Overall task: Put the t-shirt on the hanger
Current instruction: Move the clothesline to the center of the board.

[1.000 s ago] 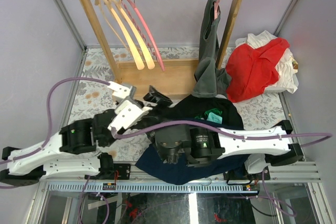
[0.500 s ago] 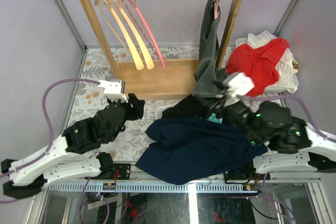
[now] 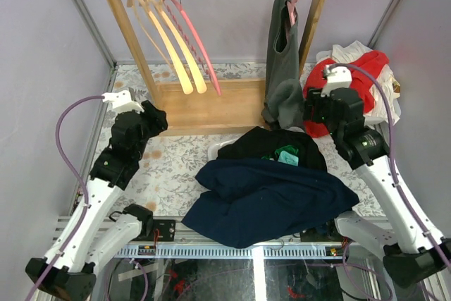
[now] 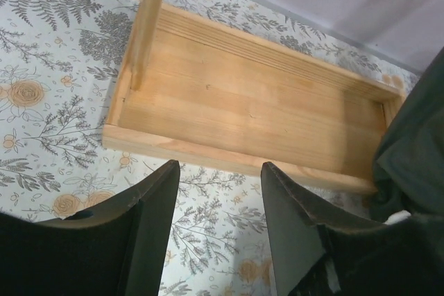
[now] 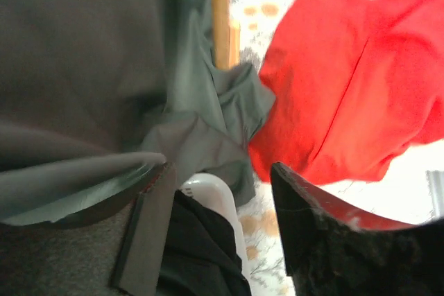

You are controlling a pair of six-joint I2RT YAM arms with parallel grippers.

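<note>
Two arms have moved apart and down, left gripper and right gripper both spread and empty, leaving the crumpled dark navy cotton t-shirt lower centre, unhung, so a fresh grasp looks due.

The t-shirt is navy (table grey floral).

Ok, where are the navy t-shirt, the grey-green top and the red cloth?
navy t-shirt point(image 3: 271, 199), top external view, middle of its body.
grey-green top point(image 3: 282, 54), top external view, hanging body panel.
red cloth point(image 5: 347, 67), right wrist view, broad front face.
</note>
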